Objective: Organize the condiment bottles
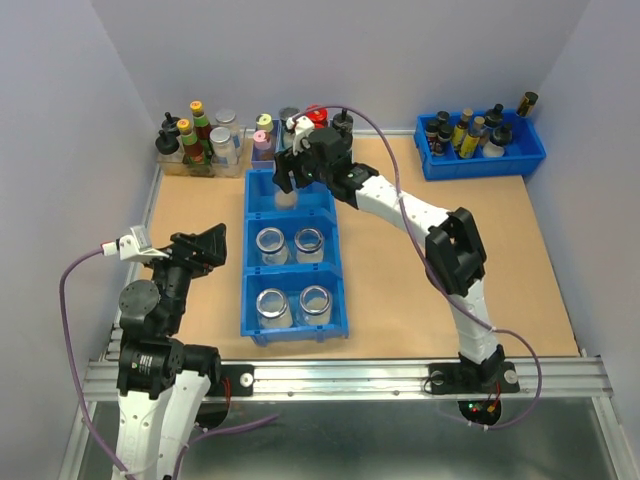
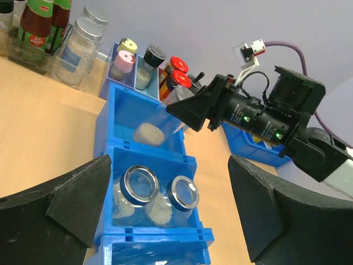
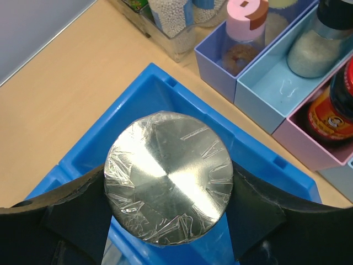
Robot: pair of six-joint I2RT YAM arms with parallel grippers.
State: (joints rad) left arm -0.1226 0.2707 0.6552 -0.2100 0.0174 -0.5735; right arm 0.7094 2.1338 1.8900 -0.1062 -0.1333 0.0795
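Silver-lidded jar (image 3: 168, 176) sits clamped in the right gripper (image 1: 290, 183) (arm stretched far forward) in the top compartment of the blue bin (image 1: 249, 262), upper centre; left gripper (image 1: 207, 246), arm folded lower left, gapes wide.

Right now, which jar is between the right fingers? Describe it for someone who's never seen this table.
Find the blue three-compartment bin in the middle of the table. In its far compartment one jar is between the right fingers. It has a flat silver lid; the four jars in the nearer compartments have one too.
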